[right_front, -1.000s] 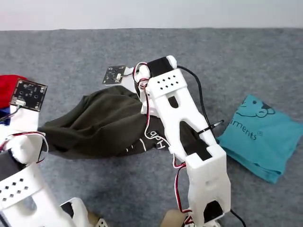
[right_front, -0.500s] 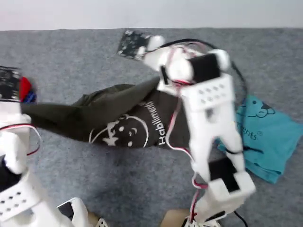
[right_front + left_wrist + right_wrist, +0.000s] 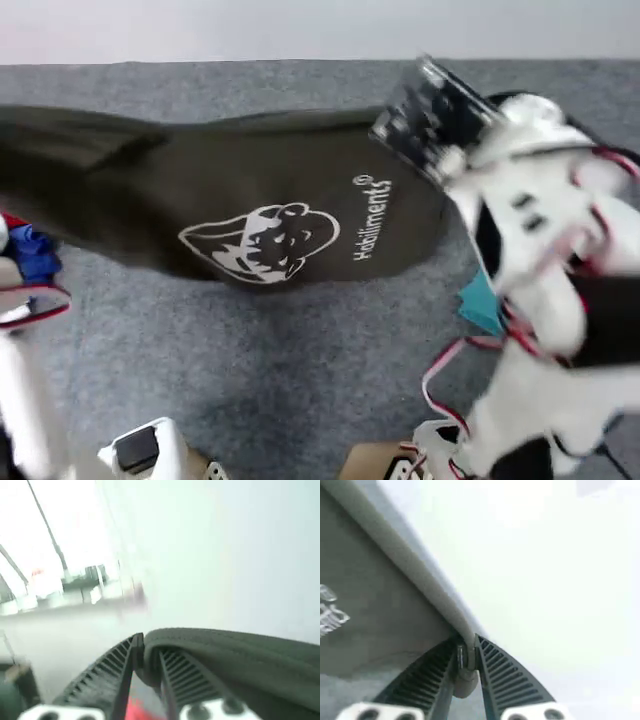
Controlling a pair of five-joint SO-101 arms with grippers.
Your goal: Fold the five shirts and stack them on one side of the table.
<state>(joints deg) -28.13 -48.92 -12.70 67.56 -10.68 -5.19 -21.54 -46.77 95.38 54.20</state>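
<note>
Now raised, the olive shirt (image 3: 250,185) (white print) stretches between left fingers (image 3: 102,672) and right fingers (image 3: 510,680) pinching it.

Stretched shirt (image 3: 260,200) over table (image 3: 250,370), left gripper (image 3: 146,654) at left end, right gripper (image 3: 467,656) at right end. Folded shirt (image 3: 480,303) beside right end, bundled shirts (image 3: 32,252) below left end.

Lab — grey felt table (image 3: 300,380), white wall (image 3: 200,30)
</note>
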